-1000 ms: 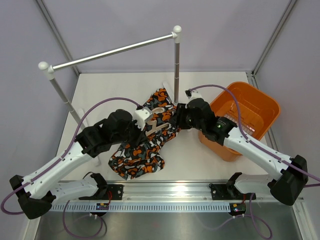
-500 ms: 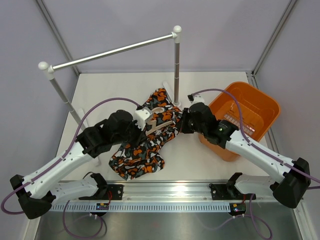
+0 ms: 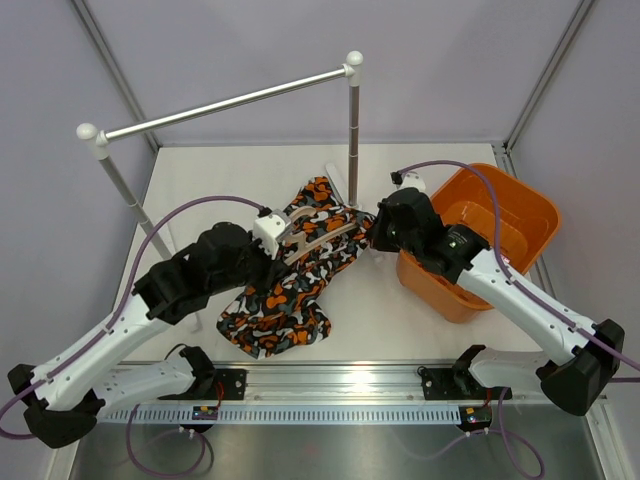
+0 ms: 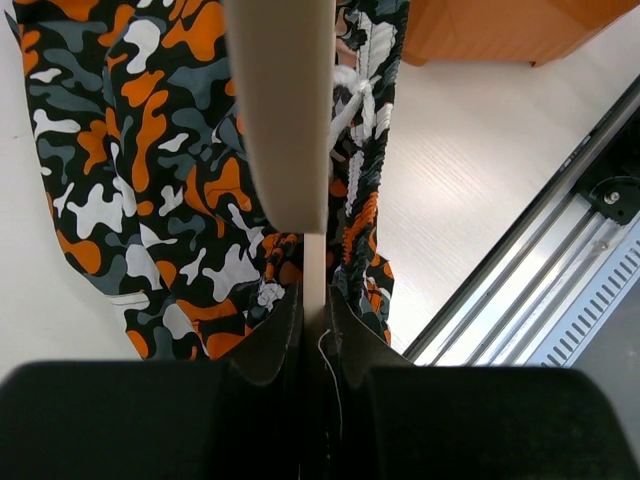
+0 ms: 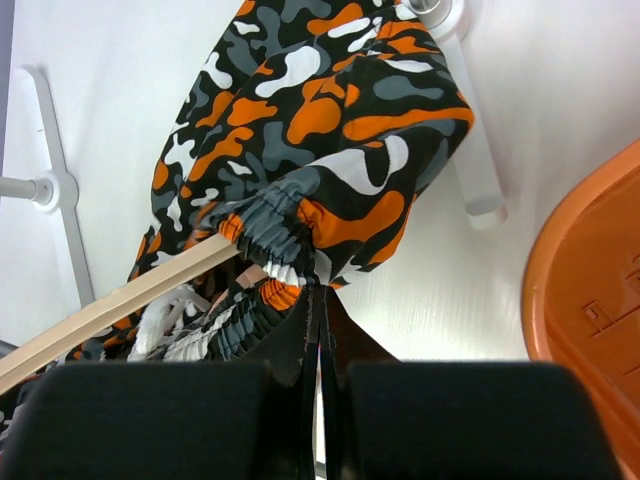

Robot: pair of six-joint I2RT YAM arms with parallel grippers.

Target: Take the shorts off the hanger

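With the left gripper clamped on the hanger and the right gripper pinching the waistband of the shorts draped over it, a steady pull toward the orange basket, along the bar, should slide them off without snagging.

Camouflage shorts on beige hanger

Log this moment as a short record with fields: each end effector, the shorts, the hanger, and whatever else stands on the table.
left end effector: shut on the thin bar of the hanger
right end effector: shut on the shorts at the gathered waistband
shorts: draped on the hanger, lower end lying on the table
basket: orange, right of the shorts
rail: metal, on posts, behind the shorts
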